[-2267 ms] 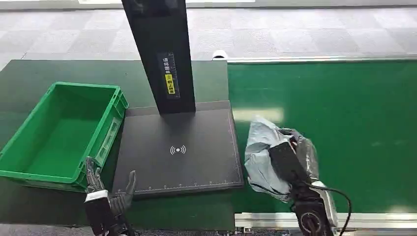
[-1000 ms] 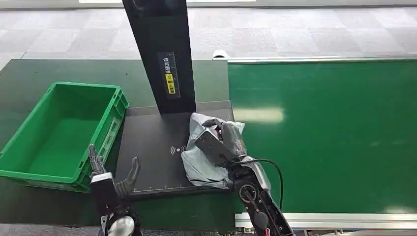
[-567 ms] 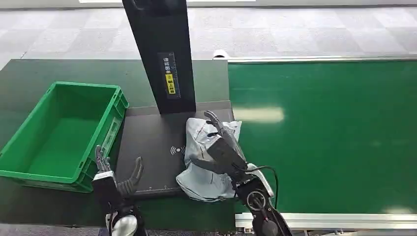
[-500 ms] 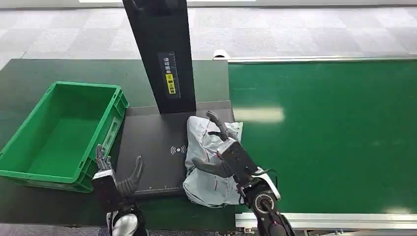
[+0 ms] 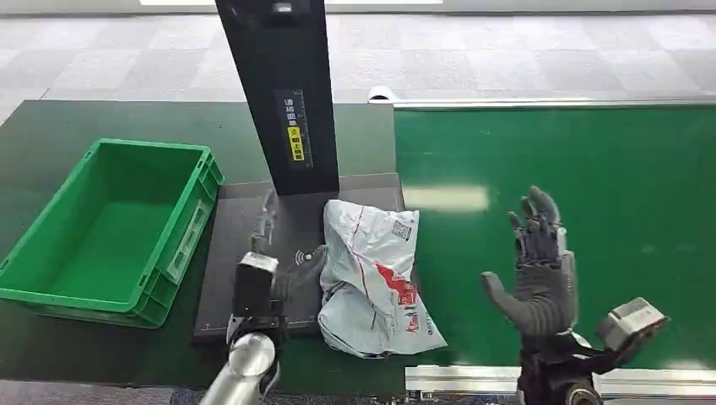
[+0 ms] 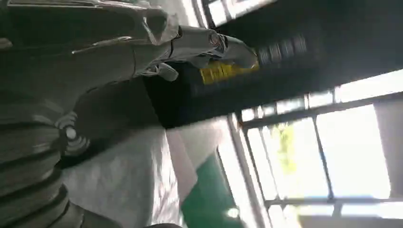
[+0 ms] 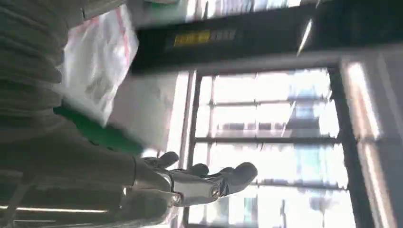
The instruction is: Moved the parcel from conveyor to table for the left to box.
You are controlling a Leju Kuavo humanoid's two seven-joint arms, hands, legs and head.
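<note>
surface: dark green surface (image 5: 51,126), joined on one side by the green conveyor belt (image 5: 591,169)
green crate (image 5: 110,228): on the surface, beyond the left hand (image 5: 270,270)
black scanner pad (image 5: 253,245): under that hand, its dark post (image 5: 283,93) upright behind
grey parcel (image 5: 371,278): on the pad's belt-side edge, just beside that hand

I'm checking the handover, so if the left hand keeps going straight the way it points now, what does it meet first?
Probably the black post. The left hand points away from the robot over the pad, with the parcel beside it, not ahead. Depth is unclear.
</note>
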